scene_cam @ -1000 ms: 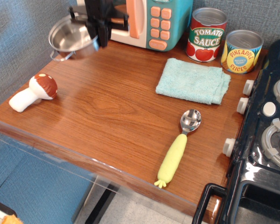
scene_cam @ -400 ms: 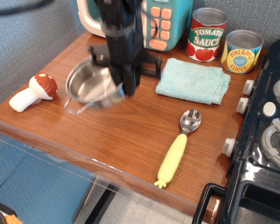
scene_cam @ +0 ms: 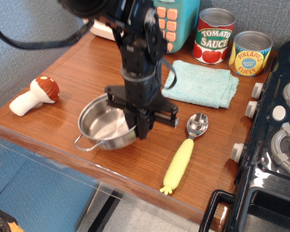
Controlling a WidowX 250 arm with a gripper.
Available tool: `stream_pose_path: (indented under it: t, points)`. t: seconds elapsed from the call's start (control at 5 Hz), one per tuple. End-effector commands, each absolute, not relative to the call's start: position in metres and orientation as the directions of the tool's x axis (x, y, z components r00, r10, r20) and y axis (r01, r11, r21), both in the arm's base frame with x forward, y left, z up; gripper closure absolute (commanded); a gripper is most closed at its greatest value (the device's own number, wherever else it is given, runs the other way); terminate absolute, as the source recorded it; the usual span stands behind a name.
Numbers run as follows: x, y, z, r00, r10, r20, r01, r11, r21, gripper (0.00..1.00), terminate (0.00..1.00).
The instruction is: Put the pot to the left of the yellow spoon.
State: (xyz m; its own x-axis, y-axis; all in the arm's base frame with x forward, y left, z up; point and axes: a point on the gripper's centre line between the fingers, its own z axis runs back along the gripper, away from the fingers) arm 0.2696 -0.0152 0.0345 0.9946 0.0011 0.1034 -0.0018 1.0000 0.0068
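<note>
Gripping the pot (scene_cam: 104, 124) by its rim, the pincer (scene_cam: 141, 129) sits left of the yellow spoon (scene_cam: 186, 150).

one cam, high front-left, looking down across wooden counter (scene_cam: 87, 77) toward back wall.

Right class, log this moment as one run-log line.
tool: shut on pot rim | pot: left of spoon, apart | release: not yet
</note>
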Motion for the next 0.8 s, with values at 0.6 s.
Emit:
stream_pose_path:
  t: [0.6]
  points:
    - [0.251, -0.027, 0.106, 0.981, -0.095, 0.172, 0.091, 0.995, 0.030, 0.00, 0.00]
